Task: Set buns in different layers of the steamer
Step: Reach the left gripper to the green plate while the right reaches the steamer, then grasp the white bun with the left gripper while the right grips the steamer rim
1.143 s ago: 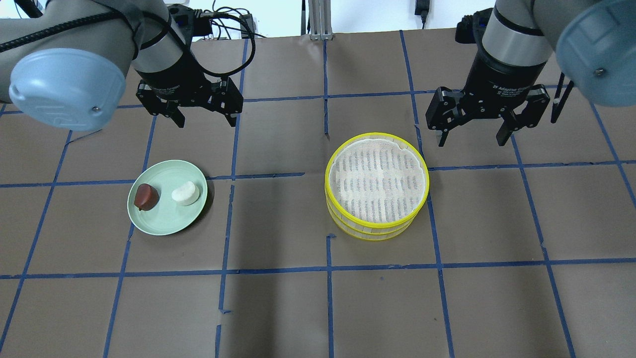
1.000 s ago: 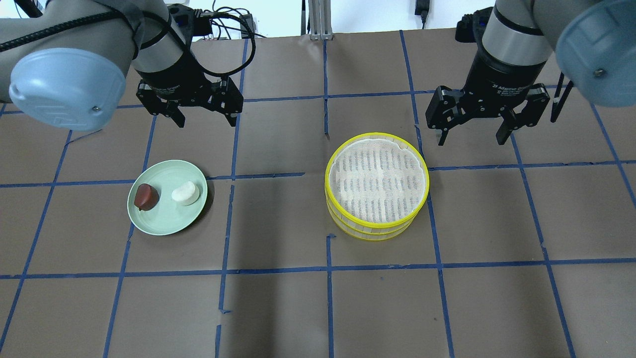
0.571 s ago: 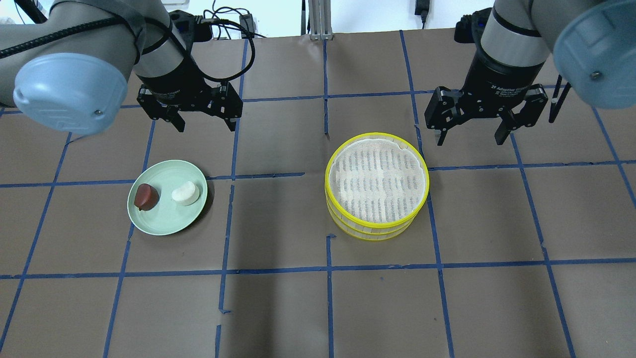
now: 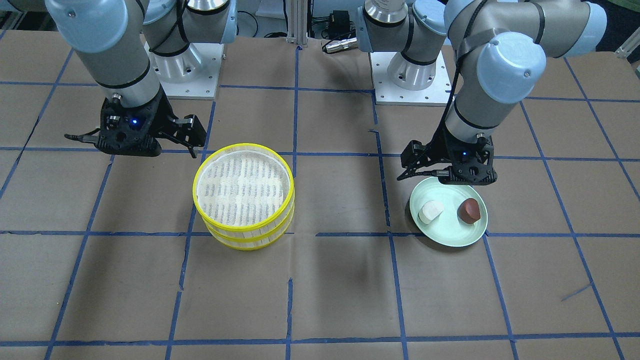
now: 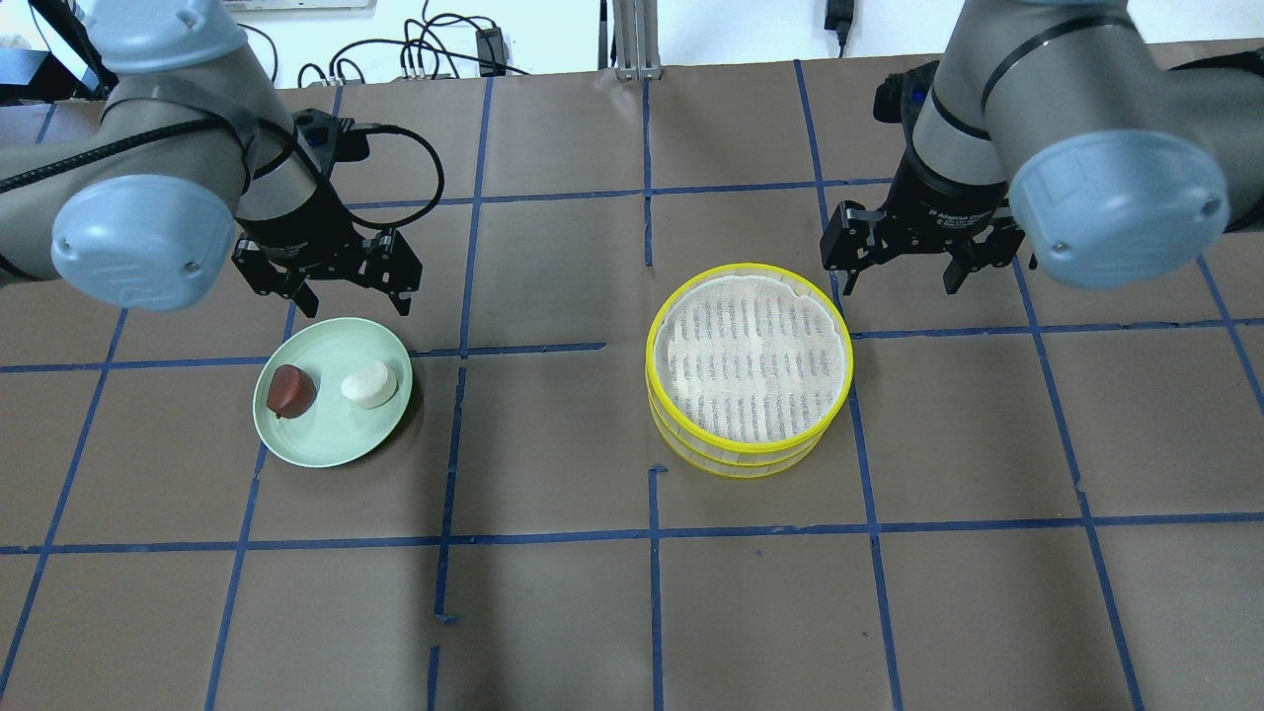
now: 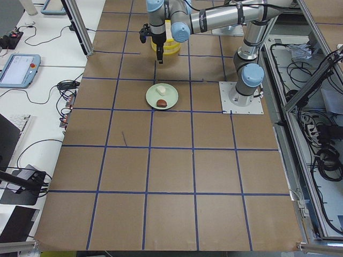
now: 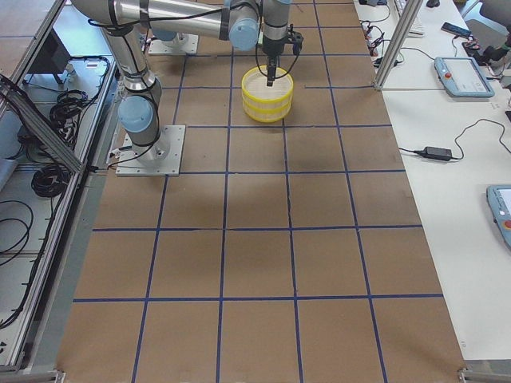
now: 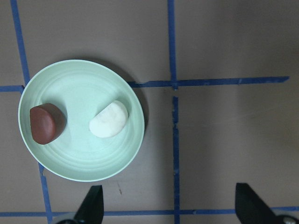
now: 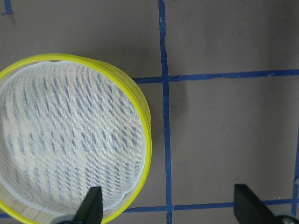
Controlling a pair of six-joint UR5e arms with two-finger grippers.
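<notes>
Both arms had swung in toward their targets since the earlier overhead pictures: the left gripper had travelled from well behind the pale green plate to just beyond its far rim, and the right gripper had drawn closer to the far right side of the steamer. The left gripper's jaws stood wide apart and held nothing. The white bun and the reddish-brown bun lay side by side on the plate, apart from each other, the white one nearer the middle of the table. In the left wrist view the plate sat ahead of the jaws and off to the left, so neither bun was between them. The right gripper's jaws were likewise spread and empty. The steamer's two tiers were stacked, with nothing on the whitish mesh floor of the top one, and in the right wrist view the steamer filled the left half, its yellow rim reaching past the left jaw while the gap between the jaws lay over bare brown paper and blue tape lines. Each gripper hung well clear of the table. The steamer and the plate stood well apart.
</notes>
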